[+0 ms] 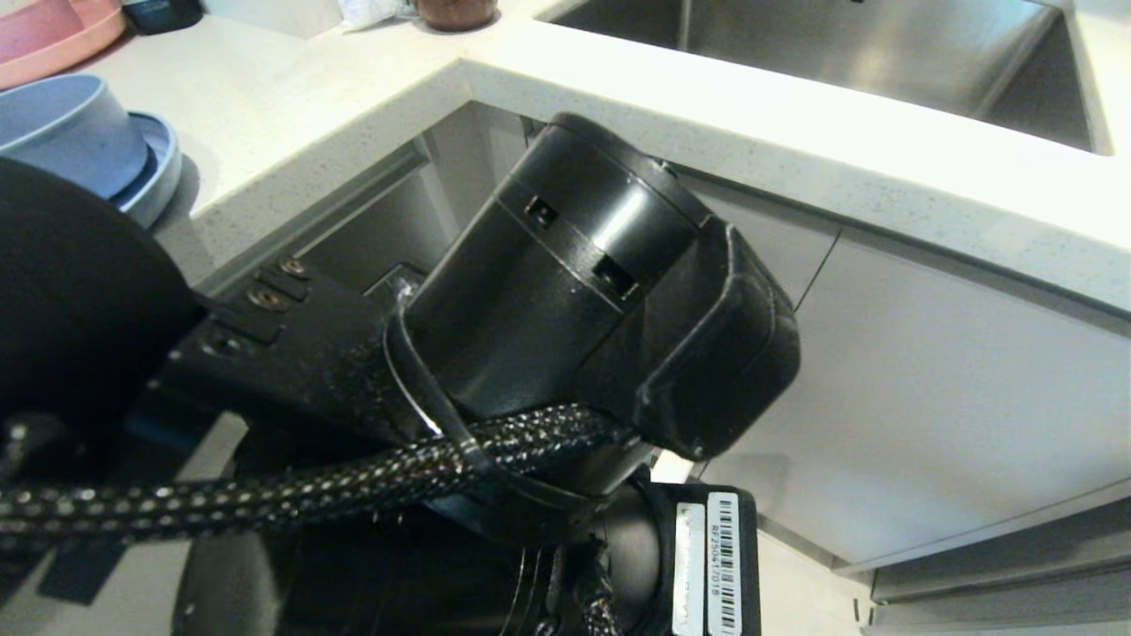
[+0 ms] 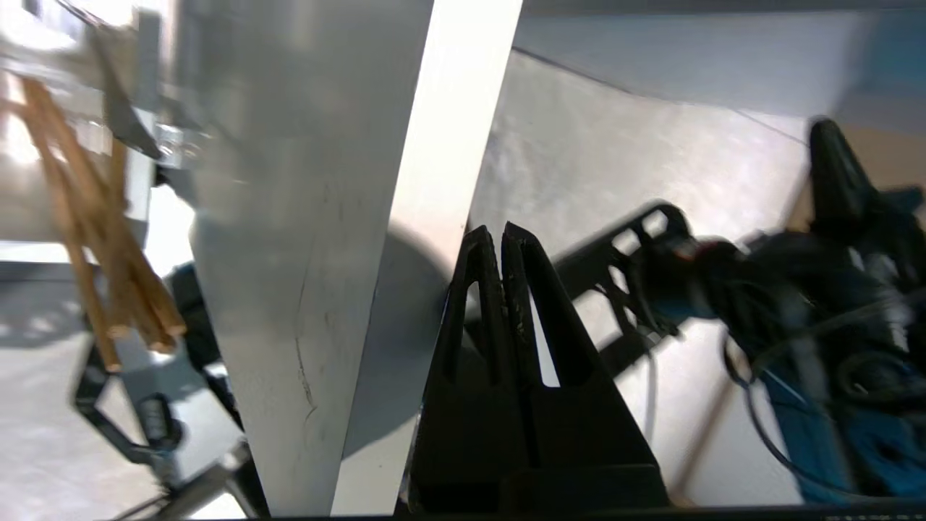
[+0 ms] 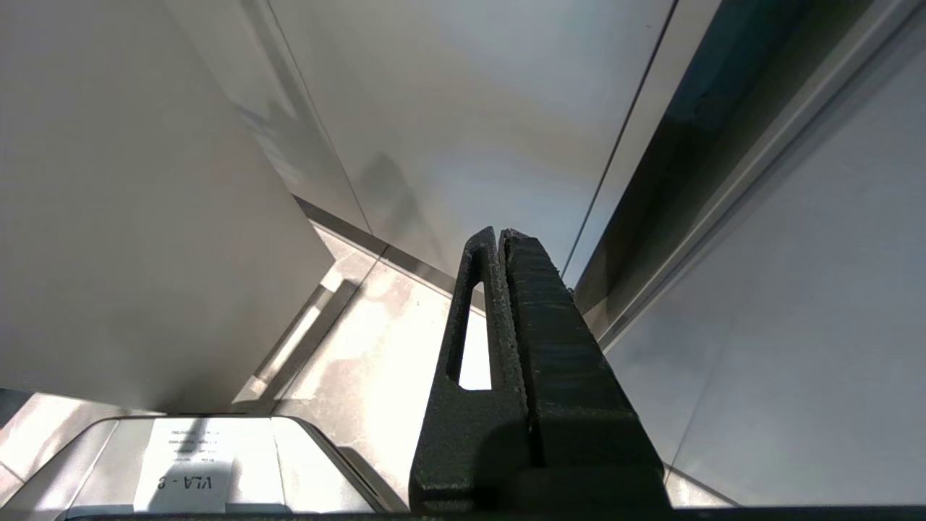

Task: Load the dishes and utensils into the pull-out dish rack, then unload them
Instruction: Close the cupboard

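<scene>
Judging by the light-blue bowl [image 1: 66, 132] and plate [image 1: 157, 168] stacked far left on the bench [image 1: 292, 97], while chopsticks [image 2: 101, 239] perhaps already stand racked, loading looks part-done, both left pincer [image 2: 499, 235] and right pincer [image 3: 500, 235] clenched empty.

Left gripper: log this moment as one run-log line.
left gripper: shut, empty, beside grey cabinet front | chopsticks: in rack | right gripper: shut, parked

White speckled stone countertop [image 1: 292, 97] carries 1 light-blue matte bowl [image 1: 66, 128] on a light-blue plate [image 1: 159, 168]; pink plate [image 1: 53, 35] behind them.
</scene>
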